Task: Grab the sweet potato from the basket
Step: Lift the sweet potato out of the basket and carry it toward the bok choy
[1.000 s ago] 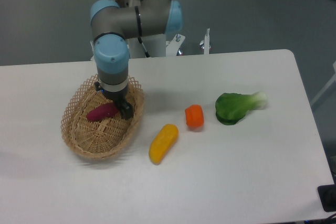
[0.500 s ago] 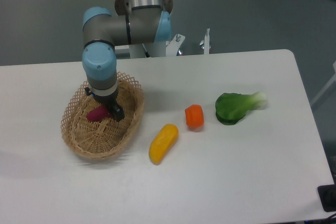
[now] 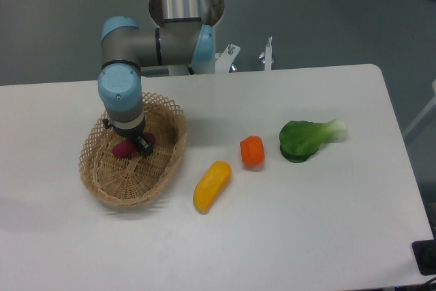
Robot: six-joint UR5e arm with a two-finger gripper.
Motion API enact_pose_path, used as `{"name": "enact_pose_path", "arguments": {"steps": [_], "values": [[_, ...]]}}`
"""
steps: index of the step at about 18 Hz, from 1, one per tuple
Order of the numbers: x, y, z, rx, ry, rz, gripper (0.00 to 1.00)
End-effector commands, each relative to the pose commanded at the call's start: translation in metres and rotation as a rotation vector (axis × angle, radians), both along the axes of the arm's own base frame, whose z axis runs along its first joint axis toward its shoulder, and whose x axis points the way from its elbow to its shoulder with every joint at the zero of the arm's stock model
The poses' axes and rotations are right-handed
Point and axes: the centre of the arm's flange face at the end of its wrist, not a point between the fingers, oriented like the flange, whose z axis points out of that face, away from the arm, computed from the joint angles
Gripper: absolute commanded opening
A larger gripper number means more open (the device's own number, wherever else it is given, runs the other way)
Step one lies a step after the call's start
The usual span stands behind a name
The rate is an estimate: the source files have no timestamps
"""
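The sweet potato (image 3: 123,149) is a small dark magenta piece lying inside the oval tan wicker basket (image 3: 163,161) at the left of the table. My gripper (image 3: 134,144) points down into the basket, right over the sweet potato, and hides its middle. The left end and a sliver on the right show past the dark fingers. The jaws are still mostly open, not yet closed on it.
A yellow elongated vegetable (image 3: 212,185) lies right of the basket. An orange pepper (image 3: 252,150) sits beyond it, and a green leafy vegetable (image 3: 308,138) is further right. The arm's base stands behind the basket at the table's far edge.
My gripper has moved left within the basket, from the sweet potato's right end to directly over it, covering more of it. The sweet potato has stayed in place.
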Motion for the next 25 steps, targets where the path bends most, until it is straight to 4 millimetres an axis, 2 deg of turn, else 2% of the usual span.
{"name": "enact_pose_path", "arguments": {"steps": [1,6,7,10,13,17,21,24,25], "values": [[-0.001,0.001,0.001,0.003,0.003,0.0,0.0],[-0.013,0.01,0.02,0.035,0.023,0.013,0.0],[-0.018,0.011,0.03,0.051,0.034,0.021,0.0],[-0.049,0.003,0.053,0.09,0.056,0.079,0.0],[-0.099,-0.012,0.072,0.132,0.082,0.162,0.03],[-0.163,-0.025,0.098,0.17,0.123,0.26,0.03],[-0.218,-0.049,0.105,0.178,0.153,0.258,0.03],[-0.276,-0.082,0.111,0.176,0.19,0.24,0.03],[-0.289,-0.089,0.112,0.168,0.203,0.226,0.03]]}}
